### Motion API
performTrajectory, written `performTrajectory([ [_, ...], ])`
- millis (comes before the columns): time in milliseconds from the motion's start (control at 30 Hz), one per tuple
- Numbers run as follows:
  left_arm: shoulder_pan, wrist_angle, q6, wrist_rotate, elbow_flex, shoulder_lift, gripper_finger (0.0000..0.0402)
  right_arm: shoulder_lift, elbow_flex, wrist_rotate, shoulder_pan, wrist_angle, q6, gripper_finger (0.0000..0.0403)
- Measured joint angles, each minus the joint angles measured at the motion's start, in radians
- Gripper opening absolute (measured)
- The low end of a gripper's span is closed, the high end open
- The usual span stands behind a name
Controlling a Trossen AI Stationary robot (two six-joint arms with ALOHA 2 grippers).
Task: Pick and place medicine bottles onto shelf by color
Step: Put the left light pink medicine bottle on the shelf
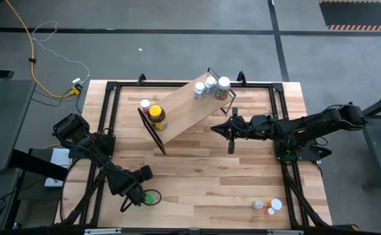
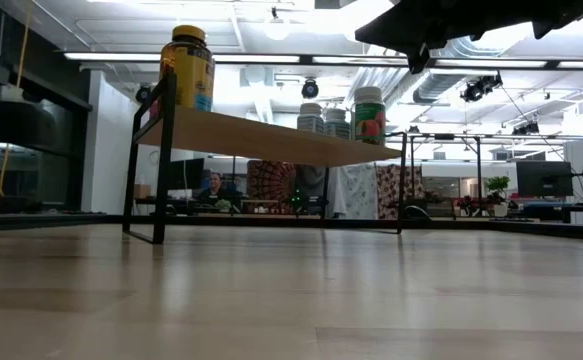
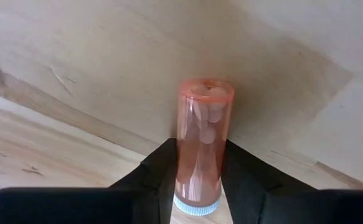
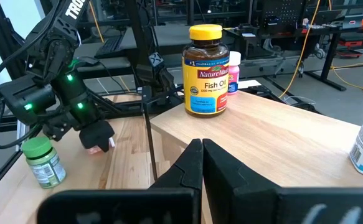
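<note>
My left gripper [image 3: 197,180] is clamped on the orange vial [image 3: 203,143] near its cap, so it may tip the green bottle [image 4: 43,163] beside it; right gripper [image 4: 201,163] waits shut.

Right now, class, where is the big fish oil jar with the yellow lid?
In the high view the fish oil jar stands upright at the left end of the shelf, next to a small white-capped bottle.
</note>
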State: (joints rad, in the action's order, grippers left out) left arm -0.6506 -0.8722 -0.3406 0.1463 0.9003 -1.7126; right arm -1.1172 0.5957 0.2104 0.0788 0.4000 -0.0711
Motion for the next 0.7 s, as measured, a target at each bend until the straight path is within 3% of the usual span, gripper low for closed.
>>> performTrajectory([
  [167, 0.002, -0.026, 0.09, 0.02, 0.02, 0.004, 0.01, 0.0, 0.0, 0.0, 0.0, 0.0, 0.0, 0.0],
  [400, 0.003, -0.215, 0.256, 0.033, 0.132, 0.061, 0.0098, 0.0, 0.0, 0.0, 0.0, 0.0, 0.0, 0.0],
  [600, 0.003, -0.362, 0.422, 0.128, 0.215, 0.207, 0.0098, 0.0, 0.0, 0.0, 0.0, 0.0, 0.0, 0.0],
  [700, 0.002, -0.353, 0.489, 0.231, 0.249, 0.307, 0.0098, 0.0, 0.0, 0.0, 0.0, 0.001, 0.0, 0.0],
])
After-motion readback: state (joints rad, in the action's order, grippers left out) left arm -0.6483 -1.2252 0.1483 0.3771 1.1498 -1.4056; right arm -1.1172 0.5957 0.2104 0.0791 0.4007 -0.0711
